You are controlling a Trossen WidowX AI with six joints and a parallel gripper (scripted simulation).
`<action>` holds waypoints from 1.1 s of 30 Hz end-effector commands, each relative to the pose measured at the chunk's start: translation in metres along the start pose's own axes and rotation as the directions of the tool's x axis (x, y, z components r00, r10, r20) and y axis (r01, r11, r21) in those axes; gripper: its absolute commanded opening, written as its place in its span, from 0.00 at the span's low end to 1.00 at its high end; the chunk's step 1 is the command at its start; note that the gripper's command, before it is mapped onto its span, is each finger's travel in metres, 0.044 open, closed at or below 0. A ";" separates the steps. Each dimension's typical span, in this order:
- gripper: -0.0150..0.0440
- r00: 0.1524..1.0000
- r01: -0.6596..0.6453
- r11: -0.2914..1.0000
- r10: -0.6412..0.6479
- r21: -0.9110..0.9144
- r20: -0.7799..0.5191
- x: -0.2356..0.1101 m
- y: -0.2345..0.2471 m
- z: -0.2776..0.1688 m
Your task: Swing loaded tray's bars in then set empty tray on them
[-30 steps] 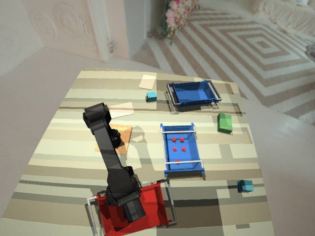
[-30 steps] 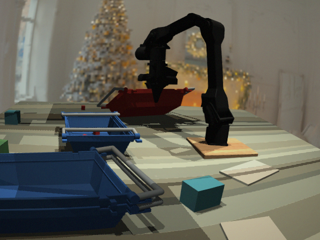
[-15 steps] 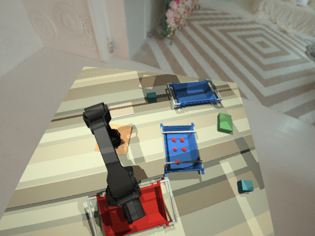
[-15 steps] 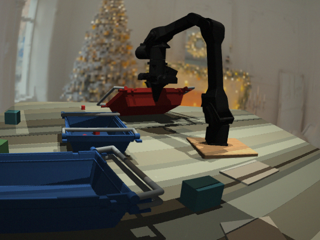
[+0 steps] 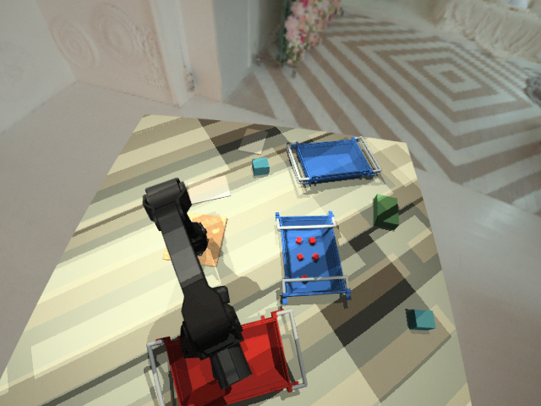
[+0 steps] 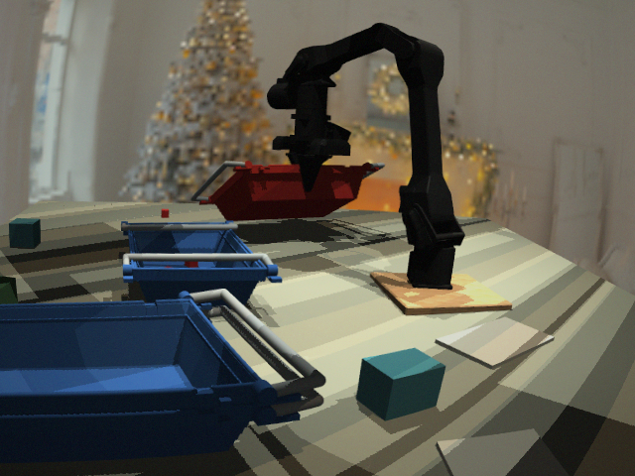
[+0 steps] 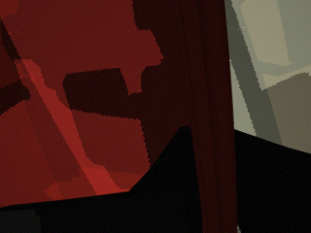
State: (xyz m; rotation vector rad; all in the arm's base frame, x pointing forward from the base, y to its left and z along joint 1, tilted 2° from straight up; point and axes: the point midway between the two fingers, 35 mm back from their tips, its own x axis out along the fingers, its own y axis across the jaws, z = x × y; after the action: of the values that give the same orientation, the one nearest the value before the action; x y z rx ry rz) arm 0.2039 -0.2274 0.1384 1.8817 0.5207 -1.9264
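My gripper (image 5: pixel 226 371) (image 6: pixel 311 185) (image 7: pixel 197 135) is shut on a long side wall of the empty red tray (image 5: pixel 267 349) (image 6: pixel 266 195) (image 7: pixel 78 39) and holds it clear of the table, near the middle of the front edge in the top view. Its grey wire bars hang out over its ends. The loaded blue tray (image 5: pixel 336 257) (image 6: pixel 199 280) stands to the right of it, apart. It holds several small red blocks (image 5: pixel 305 249). Its two bars (image 5: pixel 307 226) (image 5: pixel 314 278) (image 6: pixel 179 225) (image 6: pixel 194 256) lie in across its top.
A second, empty blue tray (image 5: pixel 331 175) (image 6: pixel 102 410) stands at the far side. Two teal cubes (image 5: pixel 260 166) (image 5: pixel 420 319) (image 6: pixel 400 381) (image 6: pixel 24 232) and a green block (image 5: pixel 385 211) lie loose. The arm stands on an orange plate (image 5: pixel 214 238) (image 6: pixel 461 297). A pale sheet (image 5: pixel 210 190) (image 6: pixel 492 340) lies nearby.
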 end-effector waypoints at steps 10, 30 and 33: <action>0.25 0.998 -0.066 0.998 0.067 0.004 -0.012 -0.063 0.017 -0.003; 0.25 0.997 -0.077 0.997 0.077 0.004 -0.014 -0.088 0.019 -0.003; 0.25 0.997 -0.077 0.997 0.077 0.004 -0.014 -0.088 0.019 -0.003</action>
State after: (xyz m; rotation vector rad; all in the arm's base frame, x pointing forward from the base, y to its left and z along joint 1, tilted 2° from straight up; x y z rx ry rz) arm 0.2166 -0.2386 0.2182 1.8858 0.4761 -1.8866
